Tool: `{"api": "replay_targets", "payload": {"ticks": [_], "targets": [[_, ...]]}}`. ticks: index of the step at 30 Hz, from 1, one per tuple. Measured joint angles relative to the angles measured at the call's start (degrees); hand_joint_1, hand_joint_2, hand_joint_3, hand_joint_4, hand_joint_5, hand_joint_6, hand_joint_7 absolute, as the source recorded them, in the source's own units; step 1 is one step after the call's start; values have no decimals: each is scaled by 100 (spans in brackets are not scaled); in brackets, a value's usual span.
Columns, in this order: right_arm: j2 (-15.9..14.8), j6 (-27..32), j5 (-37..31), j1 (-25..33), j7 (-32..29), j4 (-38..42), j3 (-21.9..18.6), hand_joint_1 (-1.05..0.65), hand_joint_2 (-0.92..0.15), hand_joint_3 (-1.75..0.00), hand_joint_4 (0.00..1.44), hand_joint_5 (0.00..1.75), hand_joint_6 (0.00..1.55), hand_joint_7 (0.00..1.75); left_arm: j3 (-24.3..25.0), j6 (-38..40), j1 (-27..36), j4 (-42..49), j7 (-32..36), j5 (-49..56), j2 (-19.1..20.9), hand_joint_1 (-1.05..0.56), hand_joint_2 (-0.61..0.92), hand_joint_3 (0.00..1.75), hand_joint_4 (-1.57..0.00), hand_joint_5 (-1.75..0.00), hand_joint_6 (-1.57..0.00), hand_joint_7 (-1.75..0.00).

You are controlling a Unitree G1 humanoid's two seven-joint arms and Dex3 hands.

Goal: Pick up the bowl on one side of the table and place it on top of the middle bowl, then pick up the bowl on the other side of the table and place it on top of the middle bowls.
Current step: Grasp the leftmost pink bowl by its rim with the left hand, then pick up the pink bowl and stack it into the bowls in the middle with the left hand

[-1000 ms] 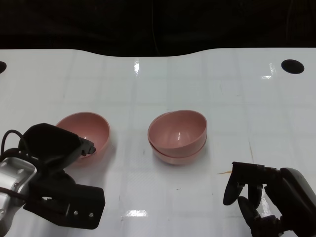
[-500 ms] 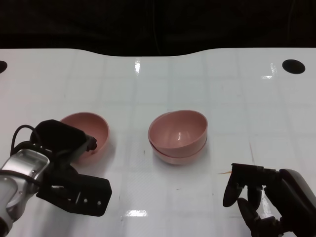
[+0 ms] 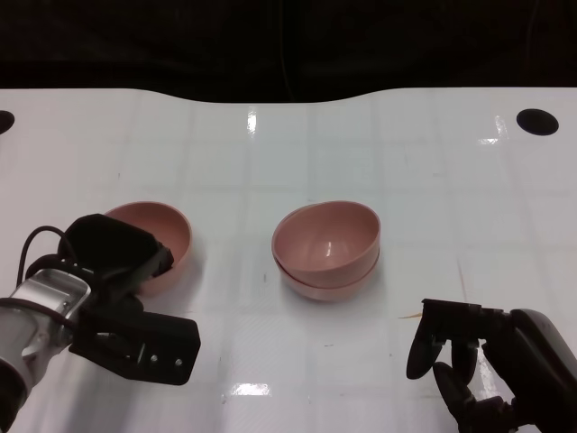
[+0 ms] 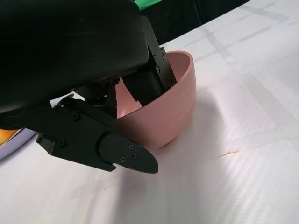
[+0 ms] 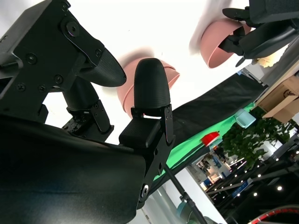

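Gripping the side bowl (image 3: 155,236) by its near rim, the left hand (image 3: 113,284) is seen with fingers inside and a finger outside the wall; the bowl is tilted at the table's (image 3: 361,153) left. The stacked middle bowls (image 3: 326,248) are nested one in the other at centre. The right hand (image 3: 478,365) is kept empty, fingers apart, near the front right.

Head view high, looking down; wrist views close, low; all share side bowl (image 3: 167,236)
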Motion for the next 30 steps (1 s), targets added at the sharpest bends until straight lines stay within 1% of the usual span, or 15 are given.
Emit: {"api": "replay_targets", "payload": {"ticks": [1,2,4,6,10,14,16,17,22,23,25,26,27,29,30], "targets": [[0,0,0,0,0,0,0,-7,-15,-165,90,175,82,142,-11,6,-22,19,38,-7,-7,-29,92,5,-84,-175,-88,-101],[0,0,0,0,0,0,0,-7,-15,-165,90,175,82,142,-20,13,-43,35,96,-14,-10,-28,92,7,-84,-175,-76,-133],[0,0,1,0,0,0,0,-7,-15,-165,90,175,82,142,-25,16,-66,82,236,-47,-21,-26,91,8,-87,-175,-68,-159],[0,0,1,1,2,0,0,-8,-15,-165,90,175,82,142,-28,-4,-66,134,469,-91,-28,-24,92,11,-89,-175,-64,-171],[0,-2,1,1,2,1,0,-7,-15,-165,90,175,82,142,-27,-160,-45,161,792,-195,-29,-23,92,20,-88,-175,-60,-173],[0,-3,0,1,2,1,-1,-8,-15,-165,90,175,82,142,-14,-219,-34,109,942,-256,-18,-23,92,26,-84,-175,-58,-169],[0,-3,0,1,2,0,-1,-8,-15,-165,90,175,82,142,50,-217,8,2,941,-365,6,-23,92,27,-83,-175,-61,-160],[0,-3,0,1,2,0,-1,-8,-15,-165,90,175,82,142,100,-214,45,-90,940,-408,25,-24,92,32,-83,-175,-63,-150],[0,-7,-2,1,1,0,-1,-8,-15,-165,90,175,82,142,241,-156,133,-611,832,-471,178,-24,91,33,-80,-175,-70,-130],[0,-7,-3,1,1,0,-1,-8,-15,-165,90,175,82,142,264,-155,151,-742,797,-498,213,-23,92,33,-79,-175,-72,-129],[0,-7,-4,1,1,0,-1,-8,-15,-165,90,175,82,142,327,-159,196,-971,768,-542,271,-24,92,32,-78,-175,-71,-132],[0,-6,-5,1,1,0,0,-7,-15,-165,90,175,82,143,350,-153,223,-1084,721,-548,299,-24,92,33,-78,-175,-68,-141],[1,-4,-7,1,1,-2,0,-7,-15,-166,90,175,82,143,359,-142,254,-1198,666,-549,329,-24,92,34,-79,-175,-64,-154],[2,3,-8,3,1,-4,-1,-7,-14,-166,90,175,82,143,367,-110,303,-1438,482,-554,353,-23,92,34,-80,-175,-59,-167],[2,7,-7,2,2,-5,1,-7,-14,-166,90,175,82,143,375,-96,307,-1565,335,-571,361,-22,92,34,-80,-175,-58,-168]]}}
